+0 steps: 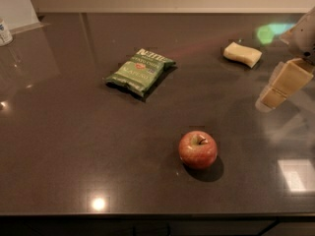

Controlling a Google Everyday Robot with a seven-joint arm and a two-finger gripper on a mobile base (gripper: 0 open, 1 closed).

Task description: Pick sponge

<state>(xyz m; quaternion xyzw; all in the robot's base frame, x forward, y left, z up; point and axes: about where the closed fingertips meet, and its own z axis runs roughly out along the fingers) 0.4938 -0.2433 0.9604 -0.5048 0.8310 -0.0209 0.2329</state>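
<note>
The sponge [242,54] is a small pale yellow block with pinched sides, lying on the dark countertop [74,141] at the back right. My gripper [275,90] hangs at the right edge of the view, its tan blocky fingers [288,80] pointing down-left, in front of and to the right of the sponge, apart from it. Nothing is held in it.
A green chip bag [139,71] lies left of centre. A red apple [198,150] stands nearer the front, in the middle. A small white container [5,32] is at the far left back, beside a white panel. The counter's front edge runs along the bottom.
</note>
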